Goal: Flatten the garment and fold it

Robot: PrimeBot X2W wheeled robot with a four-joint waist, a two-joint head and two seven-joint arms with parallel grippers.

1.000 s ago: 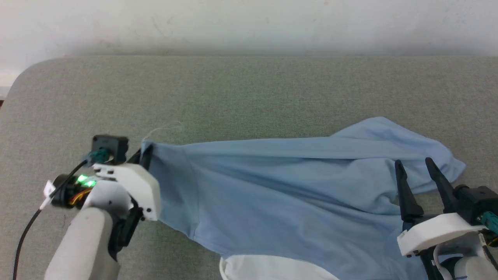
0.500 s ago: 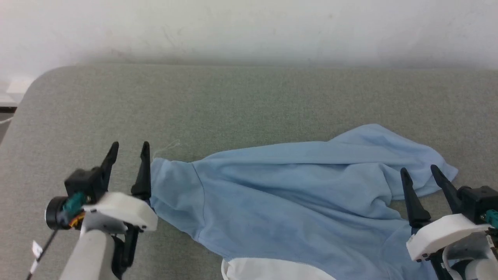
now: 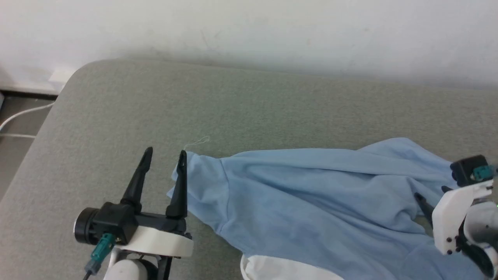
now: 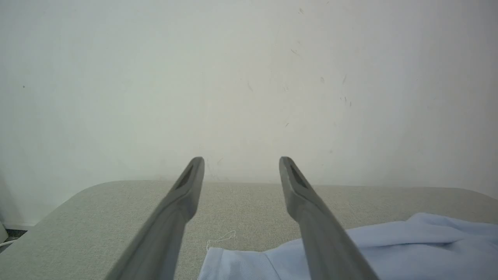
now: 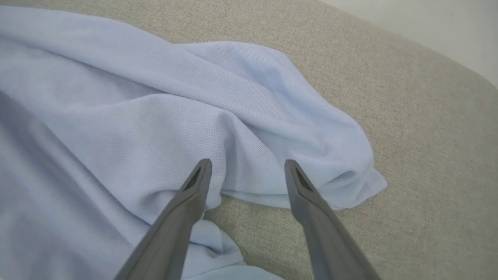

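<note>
Head view: left fingers [image 3: 137, 181] wide apart, empty, beside garment [image 3: 311, 194]; right wrist view: right fingers [image 5: 186, 202] apart, empty

Grey-green fabric-covered table [image 3: 116, 101] bears the rumpled garment [image 3: 311, 202].

Light: soft, even brightness is filling every view.
Shadow: a dim band is running along the wall [image 3: 249, 23] at twelve o'clock.
Focus: left pincer [image 4: 241, 158] fingers [image 4: 175, 217] are blurring toward six o'clock.
</note>
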